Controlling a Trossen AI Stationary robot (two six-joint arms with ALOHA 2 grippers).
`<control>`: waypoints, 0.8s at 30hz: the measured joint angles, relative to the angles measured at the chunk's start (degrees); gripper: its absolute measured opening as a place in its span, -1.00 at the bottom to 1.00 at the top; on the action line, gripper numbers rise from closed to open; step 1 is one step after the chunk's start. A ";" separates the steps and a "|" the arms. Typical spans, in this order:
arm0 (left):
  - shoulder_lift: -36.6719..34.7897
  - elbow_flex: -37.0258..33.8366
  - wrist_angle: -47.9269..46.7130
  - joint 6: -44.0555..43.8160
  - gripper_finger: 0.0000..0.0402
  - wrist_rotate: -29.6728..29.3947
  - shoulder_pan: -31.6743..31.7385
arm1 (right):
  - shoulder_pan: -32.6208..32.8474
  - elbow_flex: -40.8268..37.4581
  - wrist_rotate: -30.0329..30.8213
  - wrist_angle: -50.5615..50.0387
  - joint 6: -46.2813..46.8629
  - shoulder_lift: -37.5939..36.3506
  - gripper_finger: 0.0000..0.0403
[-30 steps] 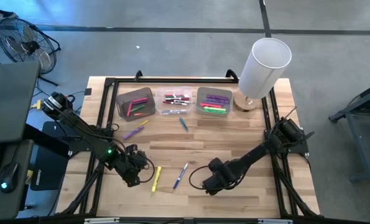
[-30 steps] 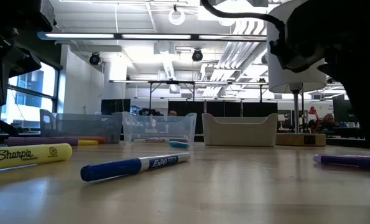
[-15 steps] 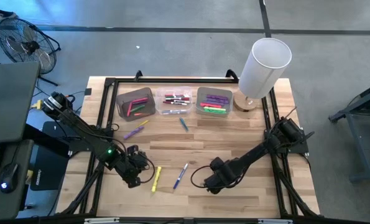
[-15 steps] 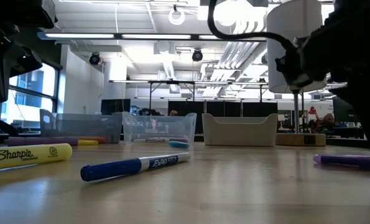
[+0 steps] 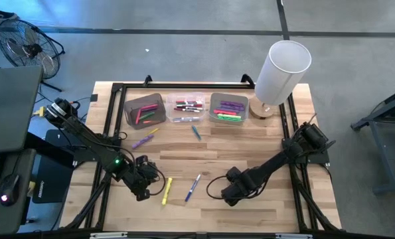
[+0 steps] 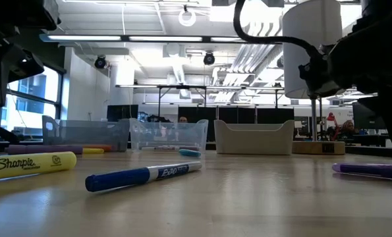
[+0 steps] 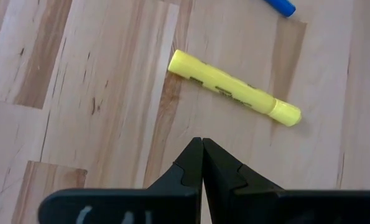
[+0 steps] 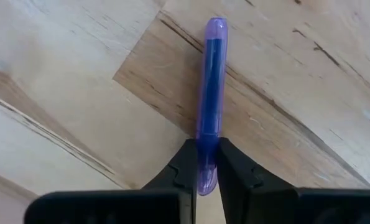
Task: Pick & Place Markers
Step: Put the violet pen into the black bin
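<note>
Purple marker's [image 8: 209,99] end within right pincer [image 8: 203,163]

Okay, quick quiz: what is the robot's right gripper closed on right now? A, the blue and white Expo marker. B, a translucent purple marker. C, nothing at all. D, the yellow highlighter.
B: in the right wrist view the right gripper has its two dark fingers pinching the end of the translucent purple marker lying on the wooden table, while the yellow highlighter lies loose ahead of the shut left gripper.

Wooden table [image 5: 250,143], three small bins [image 5: 187,109], white lamp [image 5: 281,70], floor fan [image 5: 24,46]
</note>
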 joint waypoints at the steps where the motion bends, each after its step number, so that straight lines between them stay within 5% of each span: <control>1: 0.00 0.00 0.10 0.00 -1.00 0.02 0.00 | -0.18 0.00 0.22 0.00 0.00 0.00 -0.86; 7: 0.00 0.00 -2.63 -0.08 -1.00 3.63 0.02 | -3.77 4.20 2.04 -2.91 -6.27 0.64 -0.84; 14: 0.00 0.00 -15.18 -3.86 -1.00 7.64 -0.02 | -13.26 16.96 7.51 -8.19 -23.79 0.79 -0.85; 24: -2.44 -3.25 -16.90 -8.76 -1.00 4.97 0.00 | -31.75 36.73 9.13 5.94 -57.07 2.94 -0.86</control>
